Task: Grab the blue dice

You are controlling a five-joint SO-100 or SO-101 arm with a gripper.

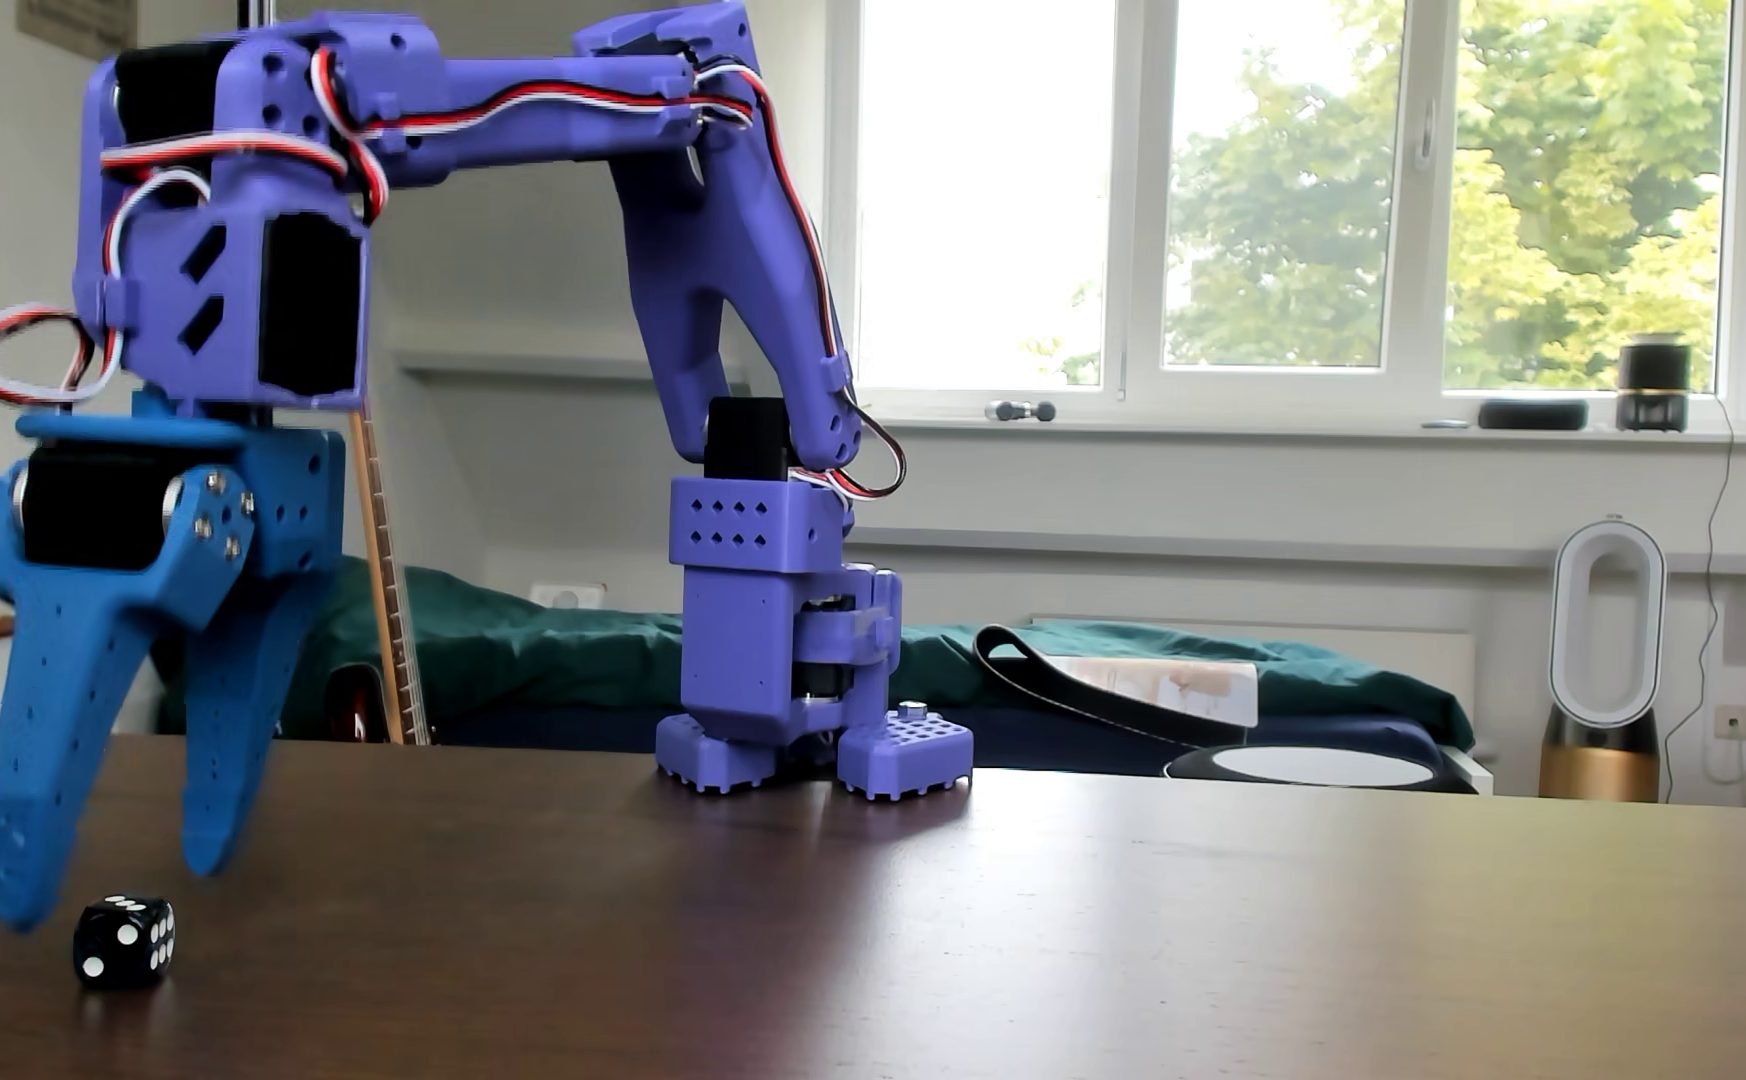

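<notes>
At the far left we see the bright blue plastic end effector (110,898) pointing down at a dark brown wooden worktop (1056,935). Its two long tapered fingers are spread apart, with nothing between them. The left fingertip (17,898) hangs lower and nearer the camera; the right one ends a little higher and seems farther back.

Just below the gap sits the blue dice (124,942), a small, glossy, almost black cube with white pips and rounded corners, resting on the worktop close to the lower left of the picture. It lies just to the right of the left fingertip and appears slightly nearer the camera than the fingers, touching neither. Being a cube, it has no long axis to line up with. We judge the coming move to be a short descent, perhaps with a slight shift toward the camera, so the fingers straddle it.

Moving right, the purple plastic arm (536,114) arches overhead to its base (786,675), at the worktop's far edge. Beyond it, bright windows (1264,187).
</notes>
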